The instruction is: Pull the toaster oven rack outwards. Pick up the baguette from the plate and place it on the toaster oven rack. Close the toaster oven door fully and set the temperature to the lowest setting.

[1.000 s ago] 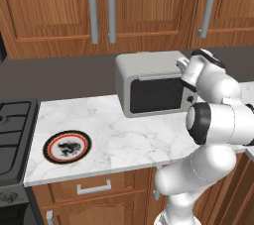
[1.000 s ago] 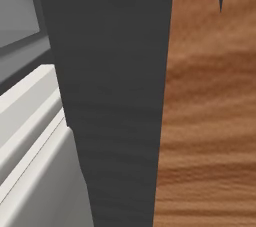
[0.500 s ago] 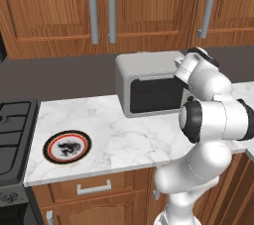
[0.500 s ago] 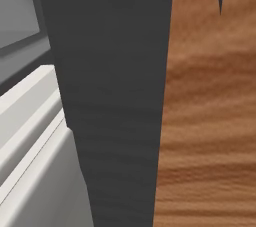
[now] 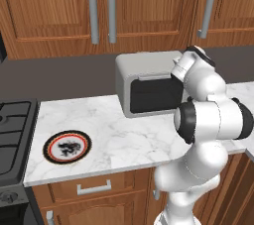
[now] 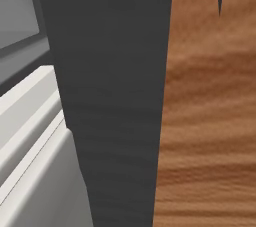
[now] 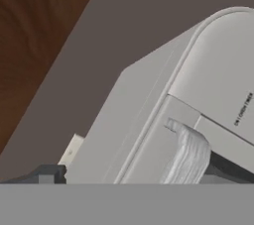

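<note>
pincer hidden behind arm at toaster oven (image 5: 149, 83).

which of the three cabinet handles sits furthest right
The lone cabinet handle above the robot's arm; the other two handles hang paired side by side further left.

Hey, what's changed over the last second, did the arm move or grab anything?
The arm swung left, its upper end now crossing the right front of the toaster oven. Whether it took hold of anything cannot be told. The toaster oven door remains shut, and the plate stays put, with no bread on it.
</note>
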